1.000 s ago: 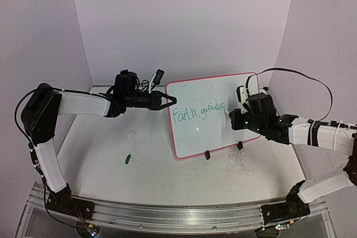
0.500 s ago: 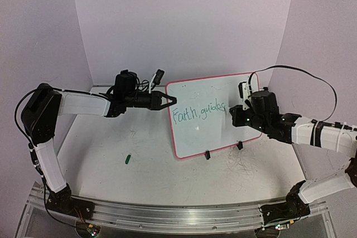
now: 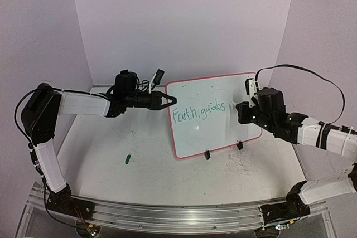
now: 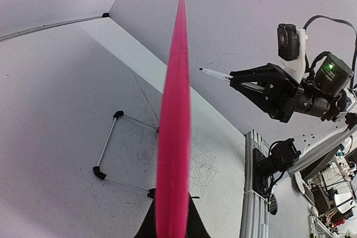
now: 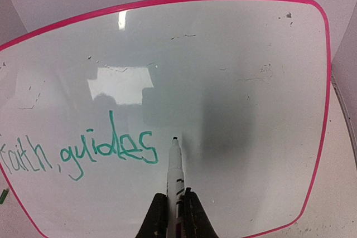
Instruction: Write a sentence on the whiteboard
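- The small white whiteboard (image 3: 217, 135), rectangular with a thin pink-red frame, stands propped on two black clip feet (image 3: 207, 154) on the scuffed white worktop (image 3: 150, 149).
- The thin green handwritten sentence (image 3: 198, 113) on the whiteboard reads about "Faith, guides".
- The left hand (image 3: 168, 101) is pinching the whiteboard's left edge.
- The right hand (image 5: 173, 211) pinches a white marker pen (image 5: 174, 165). Its tip is just right of "guides", and I cannot tell whether it touches the whiteboard.
- A small green piece (image 3: 128, 159) lies well left of the whiteboard's feet.

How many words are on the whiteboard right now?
2 on the whiteboard: "Faith," near its left edge, then "guides" right of it, ending by the marker tip. None seem hidden.
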`<state>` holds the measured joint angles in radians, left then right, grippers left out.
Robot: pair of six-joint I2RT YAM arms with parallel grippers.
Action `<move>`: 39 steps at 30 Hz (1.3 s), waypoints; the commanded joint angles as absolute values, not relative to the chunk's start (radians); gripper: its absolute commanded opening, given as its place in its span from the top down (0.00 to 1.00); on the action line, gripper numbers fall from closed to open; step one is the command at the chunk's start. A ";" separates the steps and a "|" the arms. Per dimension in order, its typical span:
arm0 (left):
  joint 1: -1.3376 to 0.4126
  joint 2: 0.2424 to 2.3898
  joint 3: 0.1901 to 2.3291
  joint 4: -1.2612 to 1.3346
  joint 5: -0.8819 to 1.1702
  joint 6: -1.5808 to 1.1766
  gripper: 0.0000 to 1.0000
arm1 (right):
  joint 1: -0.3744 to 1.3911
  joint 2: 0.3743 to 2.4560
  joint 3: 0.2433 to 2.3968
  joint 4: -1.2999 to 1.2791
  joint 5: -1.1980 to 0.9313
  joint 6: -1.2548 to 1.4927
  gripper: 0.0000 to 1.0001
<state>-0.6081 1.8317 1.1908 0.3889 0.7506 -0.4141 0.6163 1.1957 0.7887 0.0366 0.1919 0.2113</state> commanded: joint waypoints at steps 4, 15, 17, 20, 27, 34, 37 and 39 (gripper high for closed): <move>-0.603 1.806 1.177 0.273 0.649 -0.374 1.00 | 0.614 1.196 0.802 0.056 0.162 0.180 1.00; -0.603 1.806 1.183 0.270 0.645 -0.380 1.00 | 0.615 1.203 0.801 0.060 0.160 0.181 1.00; -0.604 1.808 1.186 0.271 0.643 -0.380 1.00 | 0.615 1.201 0.800 0.062 0.160 0.181 1.00; -0.605 1.809 1.187 0.270 0.640 -0.382 1.00 | 0.614 1.203 0.797 0.062 0.166 0.182 1.00; -0.607 1.811 1.189 0.268 0.634 -0.383 1.00 | 0.615 1.200 0.792 0.062 0.185 0.184 1.00; -0.608 1.811 1.188 0.268 0.629 -0.384 1.00 | 0.615 1.211 0.794 0.062 0.196 0.185 1.00; -0.608 1.809 1.188 0.267 0.627 -0.383 1.00 | 0.614 1.219 0.793 0.062 0.212 0.189 1.00; -0.607 1.808 1.187 0.267 0.627 -0.384 1.00 | 0.613 1.218 0.792 0.062 0.215 0.189 1.00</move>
<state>-0.6134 1.8265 1.1904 0.3809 0.7380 -0.4114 0.6165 1.2095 0.7887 0.0372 0.1801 0.1879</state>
